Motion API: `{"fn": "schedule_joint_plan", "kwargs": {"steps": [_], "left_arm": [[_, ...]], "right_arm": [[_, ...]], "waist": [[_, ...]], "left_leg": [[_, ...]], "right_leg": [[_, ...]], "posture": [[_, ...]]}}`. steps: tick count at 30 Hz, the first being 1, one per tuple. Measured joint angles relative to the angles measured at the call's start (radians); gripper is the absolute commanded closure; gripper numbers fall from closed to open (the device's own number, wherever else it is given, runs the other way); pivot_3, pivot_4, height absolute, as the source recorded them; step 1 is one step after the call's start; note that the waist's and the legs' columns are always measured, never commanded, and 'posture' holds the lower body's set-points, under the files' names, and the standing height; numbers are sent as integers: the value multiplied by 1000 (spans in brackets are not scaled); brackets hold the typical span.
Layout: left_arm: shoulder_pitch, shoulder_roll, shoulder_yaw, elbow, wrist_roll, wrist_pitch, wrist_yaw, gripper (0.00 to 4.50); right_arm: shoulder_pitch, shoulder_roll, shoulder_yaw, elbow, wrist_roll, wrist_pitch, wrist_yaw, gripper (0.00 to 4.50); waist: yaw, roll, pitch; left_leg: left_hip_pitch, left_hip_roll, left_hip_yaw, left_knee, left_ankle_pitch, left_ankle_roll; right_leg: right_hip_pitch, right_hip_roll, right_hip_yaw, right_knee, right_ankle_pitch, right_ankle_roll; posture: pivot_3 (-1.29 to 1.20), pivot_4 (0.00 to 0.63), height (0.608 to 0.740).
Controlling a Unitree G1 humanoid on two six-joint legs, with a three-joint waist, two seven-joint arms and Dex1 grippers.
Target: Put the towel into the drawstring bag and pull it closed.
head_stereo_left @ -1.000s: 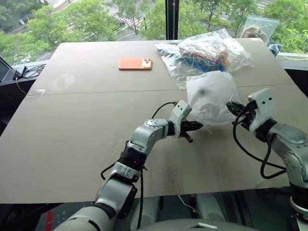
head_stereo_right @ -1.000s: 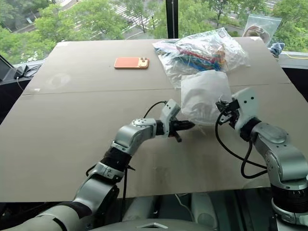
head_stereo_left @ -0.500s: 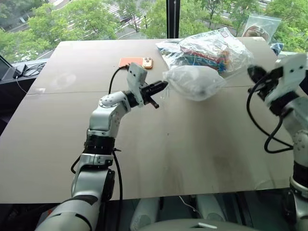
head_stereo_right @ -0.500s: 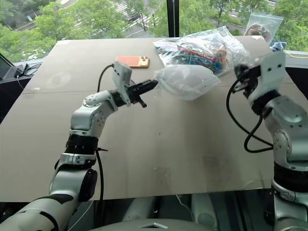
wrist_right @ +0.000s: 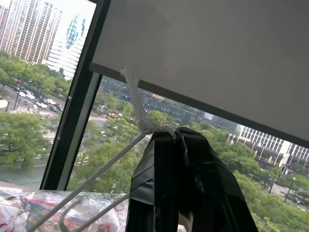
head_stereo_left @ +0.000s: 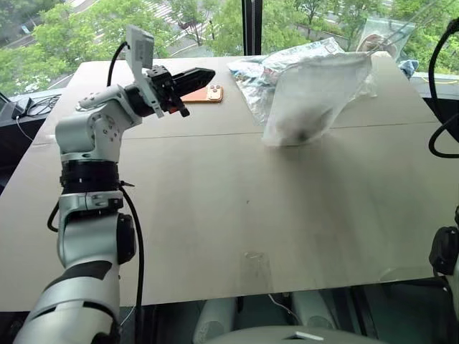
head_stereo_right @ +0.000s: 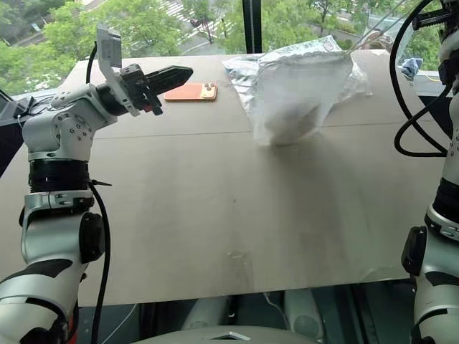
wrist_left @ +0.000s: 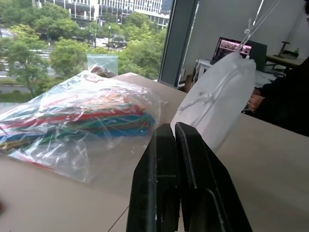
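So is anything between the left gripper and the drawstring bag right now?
Nothing visible. The left gripper is shut and raised over bare table, with open space across to the drawstring bag, which hangs by its cord from the right gripper.

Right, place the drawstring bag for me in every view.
Left eye view: drawstring bag upper right of centre, hanging, bottom on the table.
Right eye view: upper right of centre.
Left wrist view: right of centre.
Right wrist view: its cords.
Shared landmark: clear plastic bag of colourful items.
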Motion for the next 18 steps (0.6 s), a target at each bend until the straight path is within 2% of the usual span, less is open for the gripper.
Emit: {"fn": "schedule_joint_plan", "kwargs": {"steps": [7,10,11,13,16,18], "left_arm": [[4,4,2,50,116,-180,80,4425],[74,-21,-10,0,110,-165,66,4425],[120,-42,-17,-52,86,-129,48,3878],[158,-84,-40,-100,67,-99,38,3157],[151,-162,-89,-122,107,-128,98,1718],[137,-189,-106,-102,145,-165,132,1718]], "right_arm": [[-1,4,8,26,-30,-41,-9,4500],[4,17,9,7,-12,-36,10,4500],[7,21,13,-15,2,-28,26,4500],[11,22,27,-45,19,-13,46,4500],[28,26,36,-89,54,11,75,4500],[50,26,32,-122,85,37,91,4500]], "waist": [[0,0,0],[0,0,0],[0,0,0],[1,0,0],[9,0,0],[8,0,0]], "left_leg": [[0,0,2,0,0,0],[0,0,3,0,-1,2],[-1,1,3,0,-1,2],[-2,1,2,0,-1,2],[-2,0,1,1,-2,3],[-2,0,2,2,-2,3]], "right_leg": [[-1,-1,2,1,0,0],[-1,-1,3,1,0,0],[-2,-1,3,1,0,0],[-3,-1,2,2,0,0],[-2,-1,1,3,0,0],[-3,-1,2,4,0,0]], "posture": [[0,150,740],[0,150,740],[0,150,740],[0,150,740],[0,150,740],[0,150,740]]}}
